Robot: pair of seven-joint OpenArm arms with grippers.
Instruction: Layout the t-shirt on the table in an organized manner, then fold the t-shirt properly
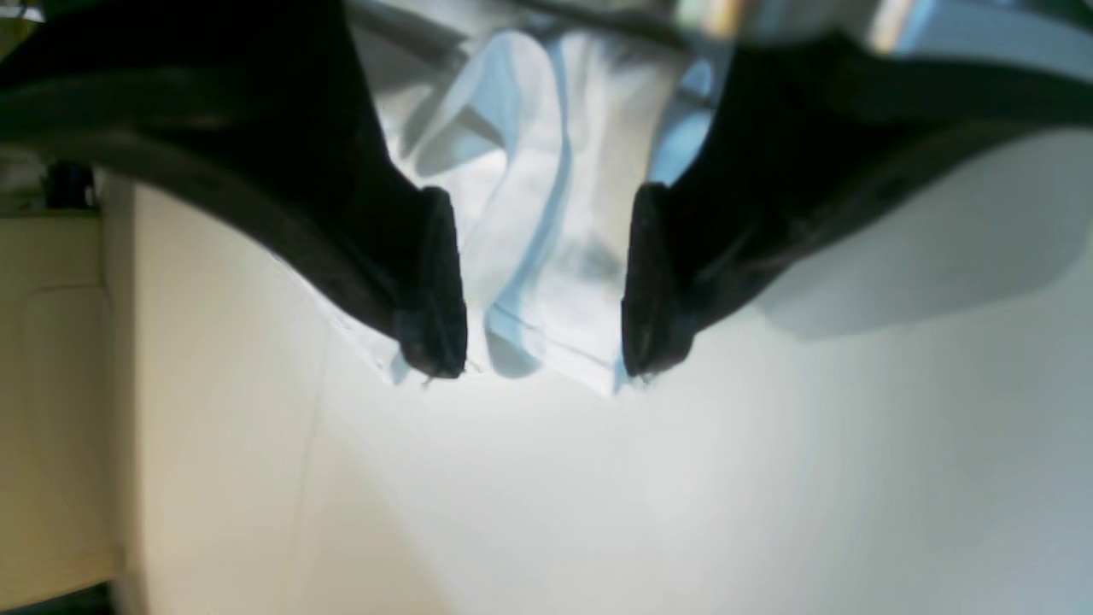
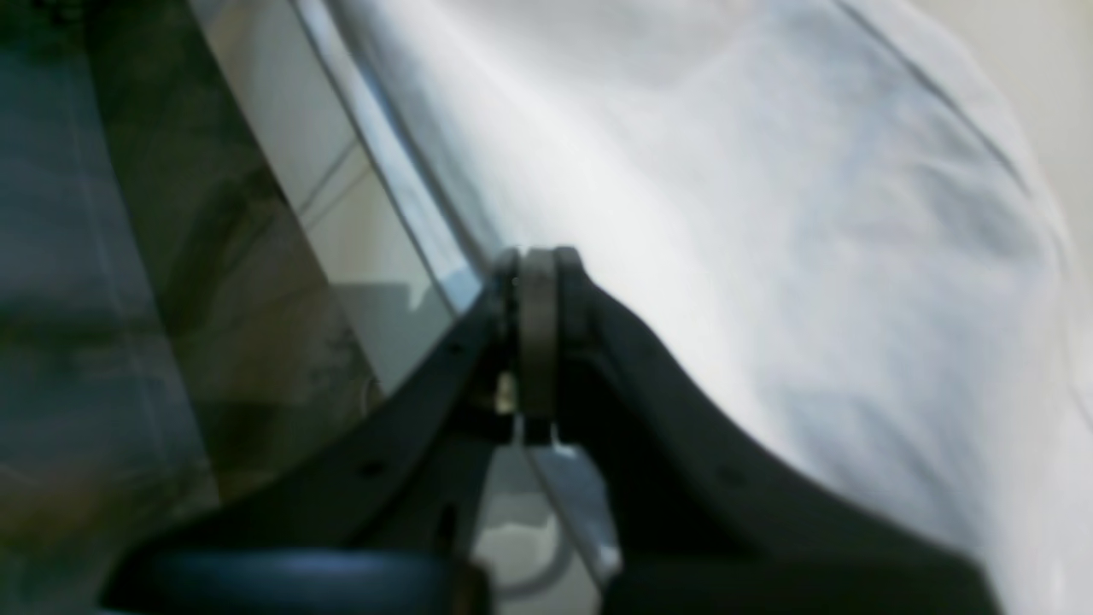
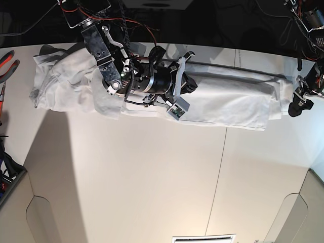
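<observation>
White t-shirt [image 3: 223, 98] gripped by right pincer [image 2: 536, 333]; left pincer [image 1: 543, 282] agape.

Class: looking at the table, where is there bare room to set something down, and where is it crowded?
Bare: the table below the t-shirt, both sides of its dark seam. Crowded: the far strip, with the shirt and both arms.
</observation>
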